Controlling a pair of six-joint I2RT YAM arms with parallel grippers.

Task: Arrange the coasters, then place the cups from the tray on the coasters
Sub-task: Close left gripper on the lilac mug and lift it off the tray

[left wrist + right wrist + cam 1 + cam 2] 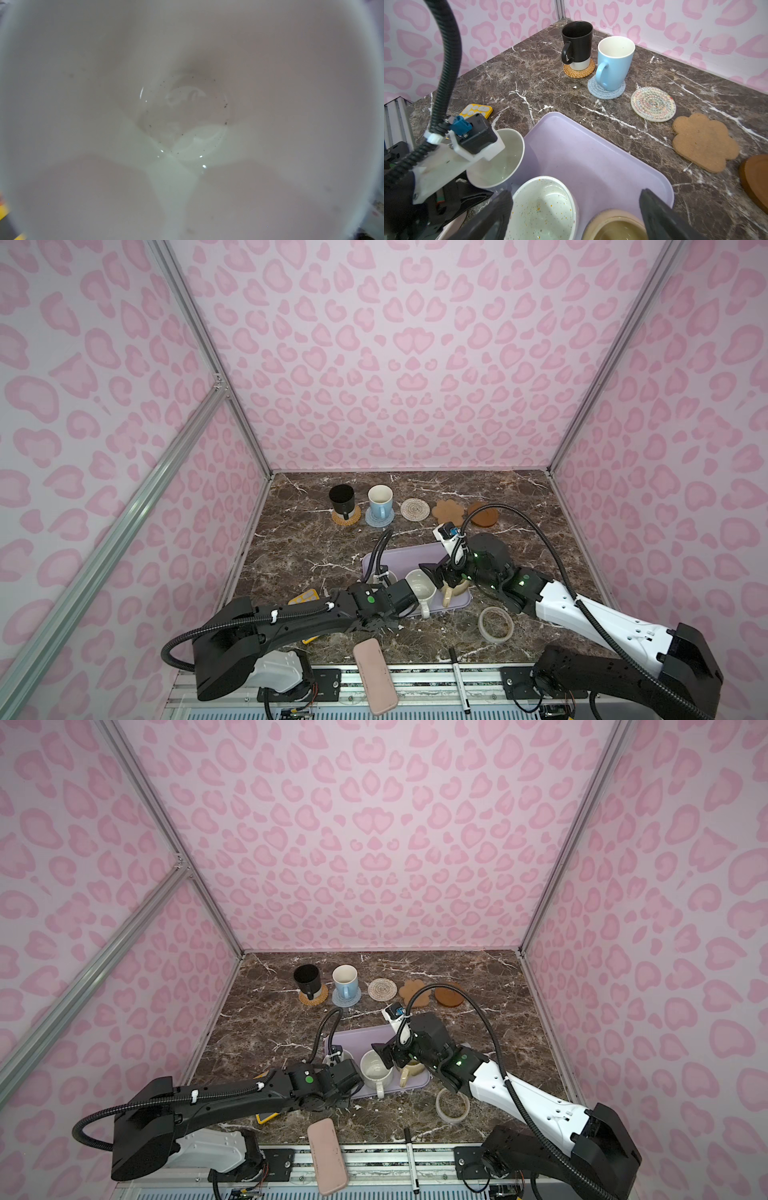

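Observation:
My left gripper point(392, 583) is shut on the lavender cup point(500, 162) at the tray's point(415, 556) left end. Its fingers are hidden, and the left wrist view is filled by the cup's white inside point(187, 114). My right gripper point(575, 214) hangs open over the white speckled cup point(419, 593) and the squat beige cup point(453, 593), touching neither. At the back, the black cup point(341, 497) stands on the orange-tan coaster point(345, 519) and the light blue cup point(380, 499) on the grey-blue coaster point(379, 521). The cream point(414, 509), paw-shaped point(448, 510) and brown point(482, 515) coasters are bare.
A translucent tape ring point(495, 624) lies right of the tray. A pink oblong case point(375, 676) and a pen point(458, 678) lie over the front edge. A yellow calculator point(476, 110) sits left of the tray, under my left arm. Pink walls close three sides.

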